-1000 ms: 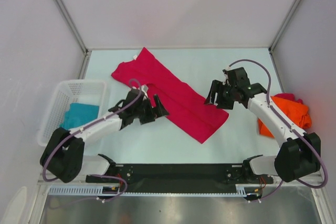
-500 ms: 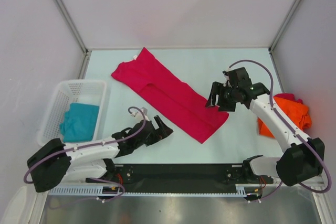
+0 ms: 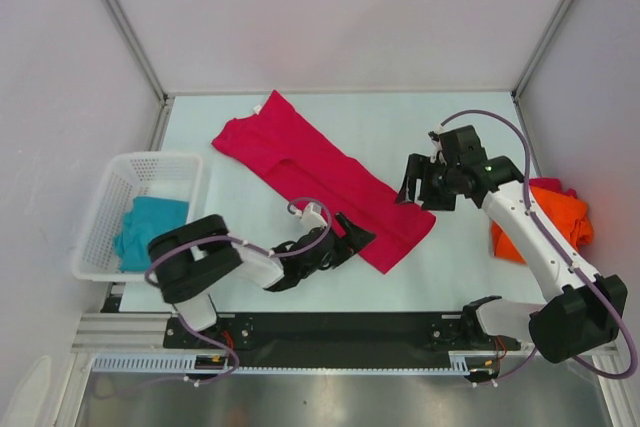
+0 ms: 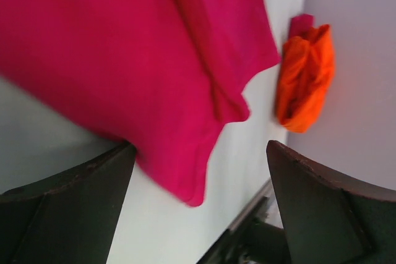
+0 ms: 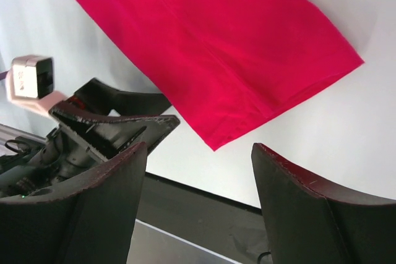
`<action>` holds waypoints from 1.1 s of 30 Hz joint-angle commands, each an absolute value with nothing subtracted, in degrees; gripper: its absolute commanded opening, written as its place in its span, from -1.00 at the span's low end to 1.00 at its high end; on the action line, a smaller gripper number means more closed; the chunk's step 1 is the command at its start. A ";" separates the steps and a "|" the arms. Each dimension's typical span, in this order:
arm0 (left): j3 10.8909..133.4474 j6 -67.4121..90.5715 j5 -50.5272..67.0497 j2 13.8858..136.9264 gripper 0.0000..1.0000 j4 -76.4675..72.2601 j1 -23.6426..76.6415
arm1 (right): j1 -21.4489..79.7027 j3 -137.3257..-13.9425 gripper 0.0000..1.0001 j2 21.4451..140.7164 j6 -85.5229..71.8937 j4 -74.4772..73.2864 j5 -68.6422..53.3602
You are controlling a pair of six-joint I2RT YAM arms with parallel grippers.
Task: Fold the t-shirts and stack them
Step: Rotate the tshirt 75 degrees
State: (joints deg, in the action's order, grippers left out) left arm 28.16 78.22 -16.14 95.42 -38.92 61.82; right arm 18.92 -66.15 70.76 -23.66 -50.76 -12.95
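Pink shirt (image 3: 320, 175) lies flat at centre, slanting 11 to 5 o'clock. Left gripper (image 3: 358, 235), jaws spread, sits beside its 6 o'clock corner; right gripper (image 3: 408, 192), jaws spread, hovers at its 3 o'clock edge. Orange shirt (image 3: 560, 209) heaped at 3 o'clock, teal shirt (image 3: 150, 229) in basket (image 3: 150, 157) at 9.

bare table (image 3: 420, 119) upper centre and lower right, crimson shirt (image 3: 330, 182) blocks the middle, basket (image 3: 100, 209) left, orange shirt (image 3: 560, 212) right edge.
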 commanded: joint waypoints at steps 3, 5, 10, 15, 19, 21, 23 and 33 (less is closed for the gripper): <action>32.60 85.69 -7.91 109.32 0.92 -48.17 60.65 | 16.61 -67.85 0.49 70.05 -20.83 -52.47 -12.39; 33.31 85.78 -7.21 110.30 0.85 -47.20 60.30 | 15.56 -67.41 0.49 70.66 -20.48 -52.12 -12.74; 34.01 86.57 -5.45 111.71 -0.32 -46.23 58.63 | 14.50 -66.80 0.50 71.72 -20.21 -50.98 -13.89; 34.80 85.17 -3.87 111.45 -0.94 -44.74 57.40 | 13.71 -66.80 0.49 72.07 -20.04 -50.80 -14.15; 32.88 84.90 -2.55 108.30 -1.00 -44.82 56.69 | 13.01 -66.62 0.49 72.16 -19.95 -50.63 -14.59; 29.72 85.08 -1.85 105.66 -1.00 -45.00 56.43 | 12.83 -66.62 0.50 72.07 -20.04 -50.63 -14.85; 26.39 84.38 -1.41 99.71 -1.00 -40.99 56.43 | 12.83 -66.53 0.49 71.98 -20.21 -50.19 -15.03; 11.96 87.27 -10.45 56.69 -1.00 -4.79 64.06 | 15.64 -54.51 0.50 66.45 -24.51 -44.13 -18.97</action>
